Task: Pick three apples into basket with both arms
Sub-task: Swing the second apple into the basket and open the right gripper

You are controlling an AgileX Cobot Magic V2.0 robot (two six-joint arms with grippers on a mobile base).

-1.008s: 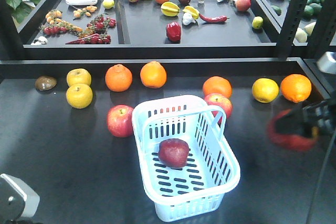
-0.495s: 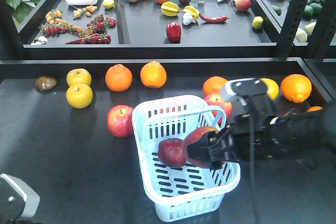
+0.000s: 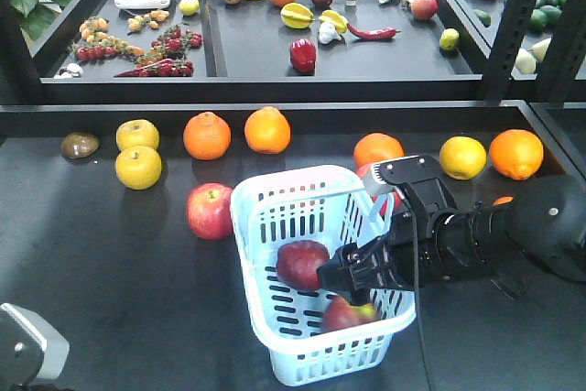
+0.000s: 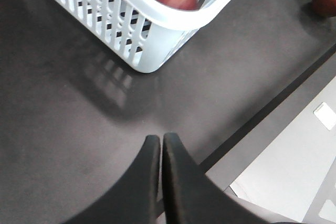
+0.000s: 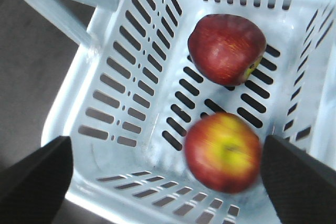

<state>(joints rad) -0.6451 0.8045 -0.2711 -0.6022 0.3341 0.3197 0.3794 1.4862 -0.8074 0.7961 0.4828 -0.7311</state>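
Second apple (image 3: 346,314) has dropped from right pincer (image 5: 168,174) into basket (image 3: 261,200), blurred beside first (image 3: 302,264); pincer wide open, empty. Left pincer (image 4: 159,142) closed, empty. Third apple (image 3: 210,211) on bench (image 3: 101,254).

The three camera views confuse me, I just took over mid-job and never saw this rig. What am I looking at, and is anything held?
The front view looks at a black table from outside. The black arm reaching over the pale-blue basket is the robot's right arm; its claw is open and empty. Its wrist camera looks straight down into the basket, showing two apples: a dark red one and a red-yellow one, blurred. The left wrist camera shows the left claw shut, holding nothing, low over the table beside the basket. Another red apple lies on the table left of the basket, with oranges and yellow fruits behind.
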